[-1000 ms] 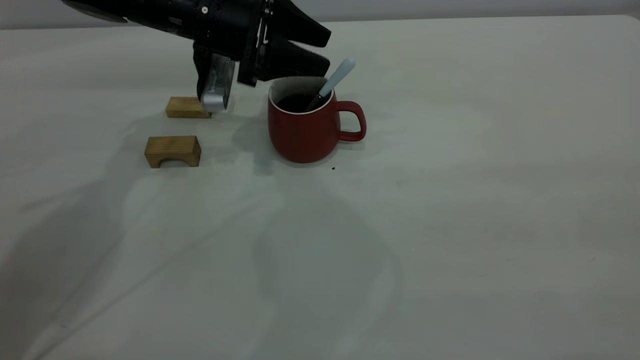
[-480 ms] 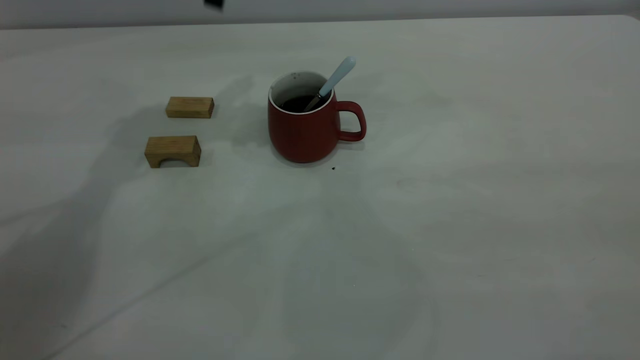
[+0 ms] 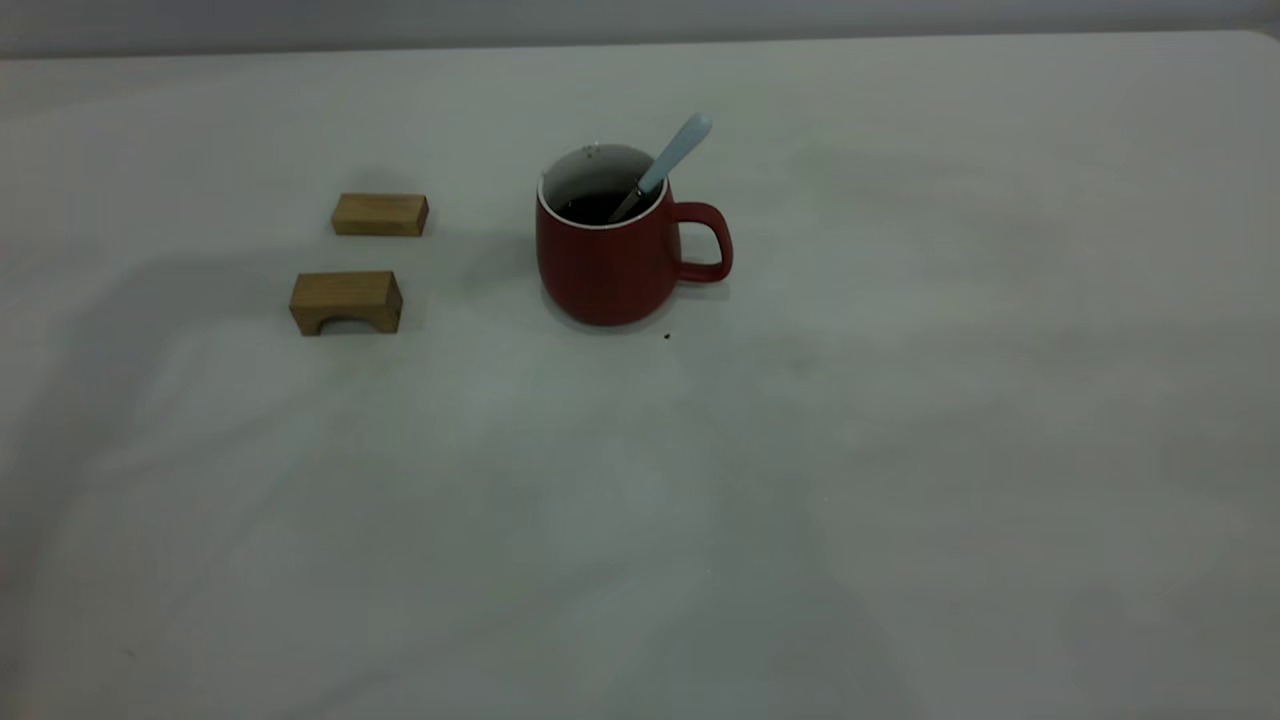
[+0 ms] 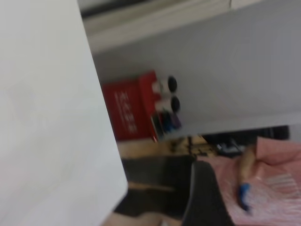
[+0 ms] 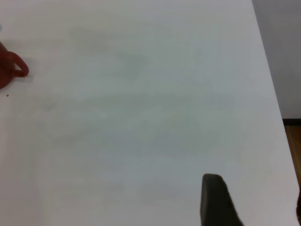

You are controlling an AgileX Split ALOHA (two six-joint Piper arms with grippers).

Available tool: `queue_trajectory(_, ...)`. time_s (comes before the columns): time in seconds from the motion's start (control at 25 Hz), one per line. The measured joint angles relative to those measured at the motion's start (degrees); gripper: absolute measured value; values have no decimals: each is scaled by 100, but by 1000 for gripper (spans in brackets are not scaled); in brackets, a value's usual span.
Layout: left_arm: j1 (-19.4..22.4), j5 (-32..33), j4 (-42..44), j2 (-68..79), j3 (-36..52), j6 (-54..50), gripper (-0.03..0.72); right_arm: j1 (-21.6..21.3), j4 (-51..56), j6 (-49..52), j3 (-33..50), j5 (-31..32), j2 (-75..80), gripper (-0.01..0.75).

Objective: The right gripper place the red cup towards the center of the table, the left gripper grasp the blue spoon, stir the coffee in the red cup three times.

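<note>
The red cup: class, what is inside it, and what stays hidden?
Inside the red cup sit dark coffee and the blue spoon, leaning on the rim. The spoon's bowl is submerged, unseen.

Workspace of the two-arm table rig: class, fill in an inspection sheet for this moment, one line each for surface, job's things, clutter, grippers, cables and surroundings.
Surface: the table is plain off-white, with a tiny dark speck beside the cup.
Job's things: the red cup stands upright, handle towards the right arm's side; the blue spoon leans in it, bowl in the coffee.
Clutter: two wooden blocks on the left arm's side, apart from the cup.
Grippers: the left gripper shows a dark finger in its own wrist view; the right gripper shows one dark finger and a sliver of the other, over bare table far from the cup.
Cables: nothing seen.
Surroundings: a red box and a person's arm beyond the table edge.
</note>
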Motion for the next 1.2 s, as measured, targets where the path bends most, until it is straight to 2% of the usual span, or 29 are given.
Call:
queue_trajectory(0.24,748,211,599,-1321,6,-18,569,0,0,0,0,0,0,439)
queue_trajectory(0.36,965,314,1138,-2035,6,-45,569,0,0,0,0,0,0,439)
queue_trajectory(0.44,1016,314,1841,-2461,6,-60,569,0,0,0,0,0,0,439)
queue_trajectory(0.6,1017,314,3821,-3558,214,-480,569,0,0,0,0,0,0,439)
queue_trajectory(0.76,1017,314,5405,-4933,854,-1040,569,-5,0,0,0,0,-7,439)
queue_trajectory(0.84,1017,314,5869,-5548,1259,-1308,569,-6,0,0,0,0,-7,439)
queue_trajectory(1.2,1017,314,6417,-8319,3801,-1635,569,-6,0,0,0,0,-7,439)
